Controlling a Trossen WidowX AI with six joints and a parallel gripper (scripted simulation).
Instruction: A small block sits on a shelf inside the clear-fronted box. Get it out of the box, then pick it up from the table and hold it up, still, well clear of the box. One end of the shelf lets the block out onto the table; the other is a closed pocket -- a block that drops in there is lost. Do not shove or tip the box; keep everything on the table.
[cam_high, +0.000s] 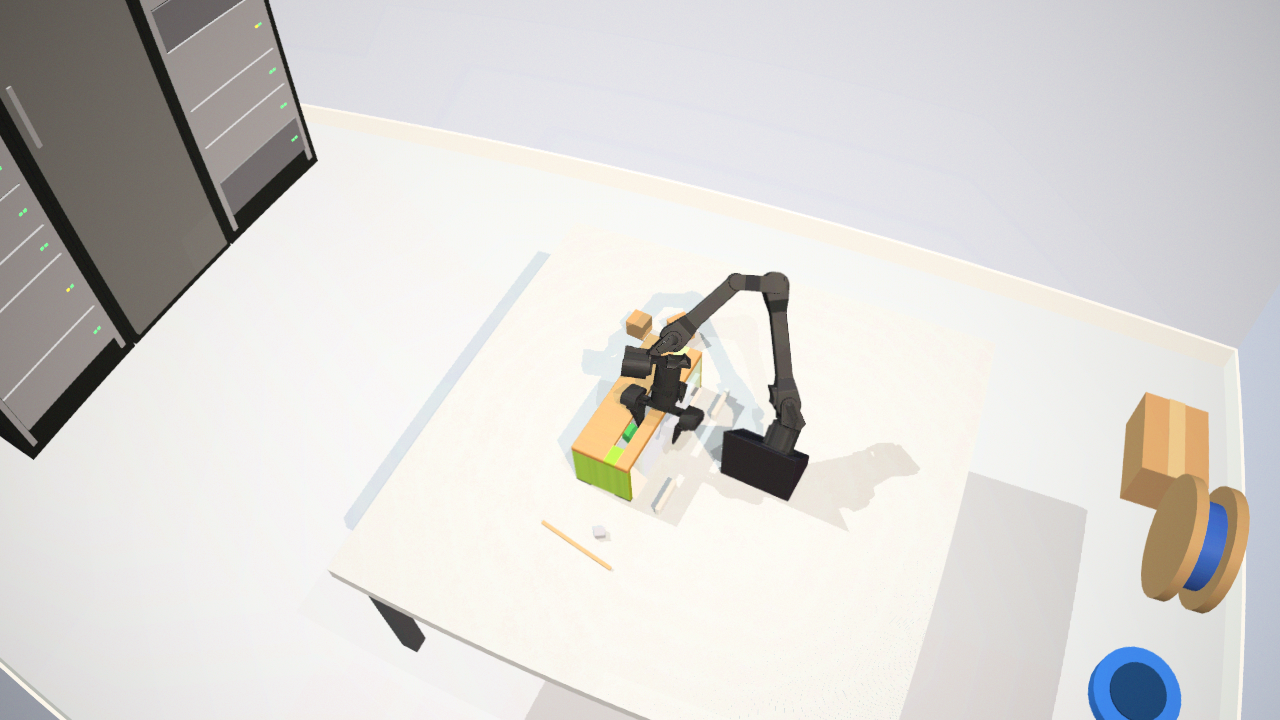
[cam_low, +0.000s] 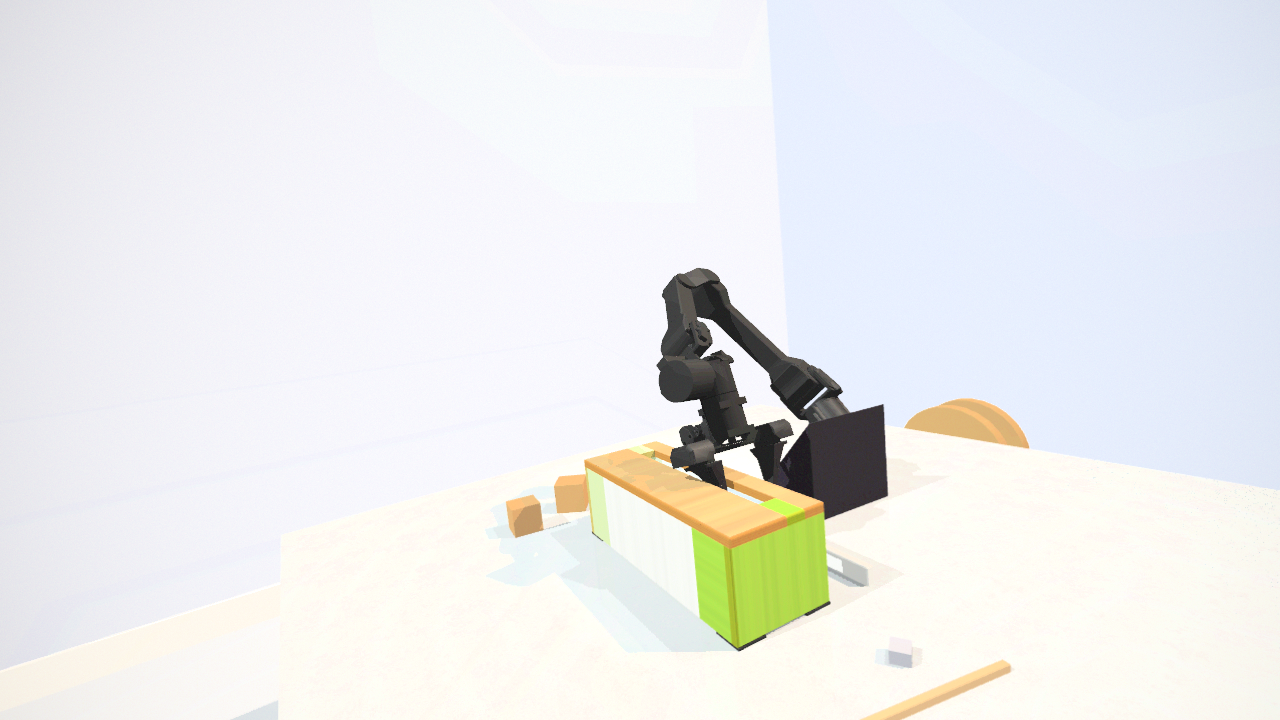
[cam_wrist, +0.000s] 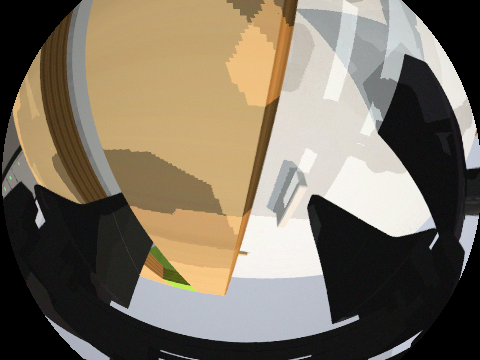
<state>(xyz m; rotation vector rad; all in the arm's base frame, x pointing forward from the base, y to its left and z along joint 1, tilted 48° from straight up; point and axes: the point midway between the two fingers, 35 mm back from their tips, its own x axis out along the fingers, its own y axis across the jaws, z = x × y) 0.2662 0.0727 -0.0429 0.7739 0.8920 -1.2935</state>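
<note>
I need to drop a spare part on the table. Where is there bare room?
Open stretch: right of the black base toward the table's edge, and the front corner past the stick. Crowded: around the box, under the open end effector.

Wood-topped box (cam_low: 680, 497), matt finish

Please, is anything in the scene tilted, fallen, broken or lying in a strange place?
Nothing stands out. The box stands flat and upright on the table, and the green block shows in its top slot. The open gripper straddles the box's edge, holding nothing. The stick and small cubes lie loose on the table.
</note>
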